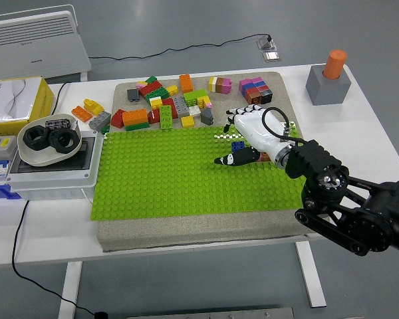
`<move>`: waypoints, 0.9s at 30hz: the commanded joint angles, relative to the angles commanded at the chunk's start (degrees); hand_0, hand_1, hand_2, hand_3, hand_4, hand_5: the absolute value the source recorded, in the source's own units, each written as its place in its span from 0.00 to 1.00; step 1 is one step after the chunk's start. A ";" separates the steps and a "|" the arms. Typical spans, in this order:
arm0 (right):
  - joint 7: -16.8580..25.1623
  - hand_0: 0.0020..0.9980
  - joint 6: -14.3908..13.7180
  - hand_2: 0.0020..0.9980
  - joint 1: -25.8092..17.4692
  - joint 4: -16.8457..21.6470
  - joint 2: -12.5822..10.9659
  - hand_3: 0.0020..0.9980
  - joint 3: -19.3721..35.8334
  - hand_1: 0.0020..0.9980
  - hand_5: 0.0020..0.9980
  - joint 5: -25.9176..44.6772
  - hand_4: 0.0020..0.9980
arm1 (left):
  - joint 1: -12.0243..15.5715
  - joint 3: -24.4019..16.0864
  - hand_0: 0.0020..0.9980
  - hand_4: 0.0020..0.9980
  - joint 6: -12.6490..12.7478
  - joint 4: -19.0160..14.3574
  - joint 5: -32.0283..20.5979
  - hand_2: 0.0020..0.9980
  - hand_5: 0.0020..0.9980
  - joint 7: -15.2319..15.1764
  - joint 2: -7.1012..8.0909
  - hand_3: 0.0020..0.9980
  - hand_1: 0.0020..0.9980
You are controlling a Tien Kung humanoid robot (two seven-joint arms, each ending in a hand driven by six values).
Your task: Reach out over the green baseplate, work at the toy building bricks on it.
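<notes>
**Green baseplate, one white hand over the bricks**

Green studs filled the middle of the white table (359, 113), where the baseplate (166, 176) lay on a grey mat (186, 232). From where I stood, the right arm (359, 212) came in from the lower right corner, black and jointed, and its white hand (253, 136) hung over the plate's far right part. The fingers (236, 113) were spread and relaxed, the black tips fanned toward the loose pile, and the thumb (229, 159) stuck out to the hand's left, low over the studs. I could see nothing gripped in it.

A small blue brick (238, 146) sat on the plate just under the hand's palm edge, between the thumb and the fingers; whether the hand touched it I could not tell. Beyond the fingertips, off the plate's far edge, lay the loose bricks (166, 106) in red, orange, yellow, green and grey, and a stacked purple and red cluster (255, 91) sat just ahead of the hand. Well off to the hand's right stood a grey block with an orange peg (329, 80). Far to its left, a grey box (50, 163) carried a bowl of black rings (48, 138).
</notes>
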 joint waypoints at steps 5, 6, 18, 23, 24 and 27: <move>0.00 0.93 0.06 0.93 -0.28 -0.60 0.07 0.63 -0.14 0.90 0.64 0.39 1.00 | -0.05 0.02 0.75 0.39 -0.06 0.00 0.13 0.57 0.16 -0.02 0.01 0.58 0.62; 0.00 0.93 0.06 0.92 -0.34 -0.69 0.06 0.63 -0.18 0.90 0.64 0.52 1.00 | -0.06 0.03 0.75 0.39 -0.07 0.00 0.13 0.57 0.16 -0.02 0.01 0.58 0.62; 0.49 0.93 -0.06 0.92 -1.07 -3.97 0.35 0.63 0.04 0.89 0.64 3.25 1.00 | -0.12 0.17 0.75 0.39 -0.06 0.00 0.06 0.57 0.17 -0.05 -0.01 0.58 0.62; 0.76 0.93 -0.26 0.92 -1.31 -4.93 0.46 0.63 0.40 0.89 0.64 4.24 1.00 | -0.13 0.17 0.75 0.39 -0.01 0.00 0.06 0.57 0.17 -0.08 -0.02 0.58 0.62; 0.79 0.93 -0.27 0.92 -1.36 -5.00 0.45 0.63 0.40 0.89 0.64 4.34 1.00 | -0.12 0.14 0.75 0.39 0.00 0.00 0.08 0.57 0.17 -0.09 -0.02 0.57 0.62; 0.84 0.93 -0.33 0.92 -1.55 -4.97 0.38 0.63 0.34 0.89 0.64 4.57 1.00 | -0.10 0.10 0.75 0.39 0.04 0.00 0.06 0.57 0.17 -0.09 -0.04 0.57 0.62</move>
